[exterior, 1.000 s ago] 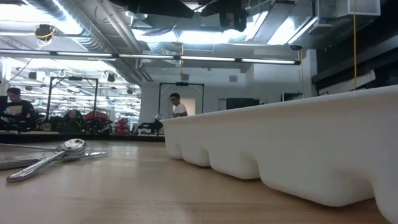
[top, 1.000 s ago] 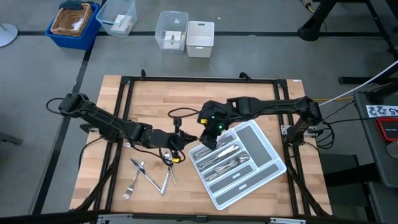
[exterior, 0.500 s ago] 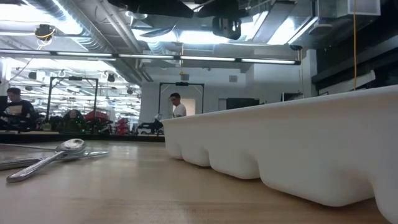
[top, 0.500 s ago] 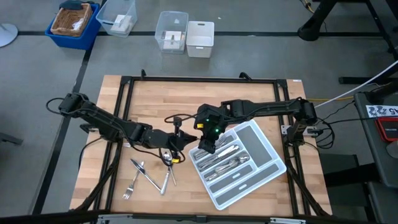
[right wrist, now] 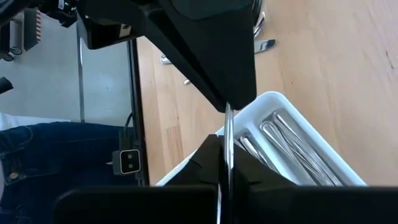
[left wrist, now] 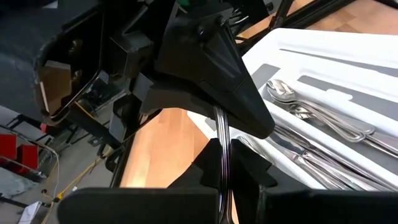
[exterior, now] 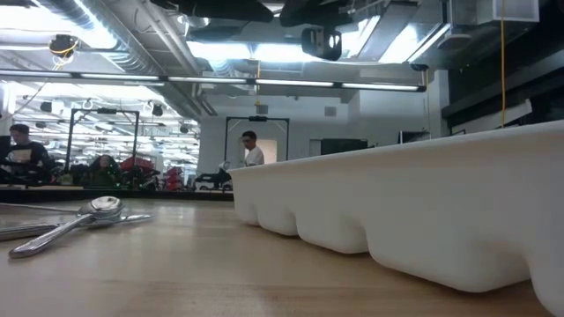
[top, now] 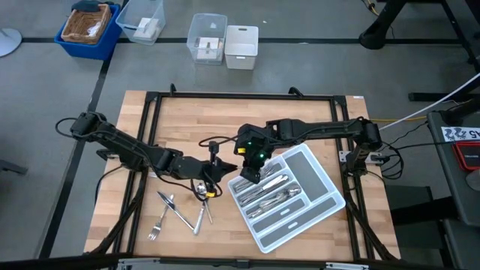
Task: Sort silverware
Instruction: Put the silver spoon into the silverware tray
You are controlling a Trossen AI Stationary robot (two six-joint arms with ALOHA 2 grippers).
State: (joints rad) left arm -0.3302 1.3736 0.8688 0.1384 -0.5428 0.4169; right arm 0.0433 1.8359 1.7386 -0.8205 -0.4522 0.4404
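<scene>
On the wooden table (top: 187, 124) at mid-frame, we see our right gripper (top: 250, 174) and left gripper (top: 225, 172) both pinching one slim utensil (right wrist: 227, 140) over the grey tray (top: 319, 180) of silverware (top: 270, 196), with loose pieces (top: 180, 214) lower left.
</scene>
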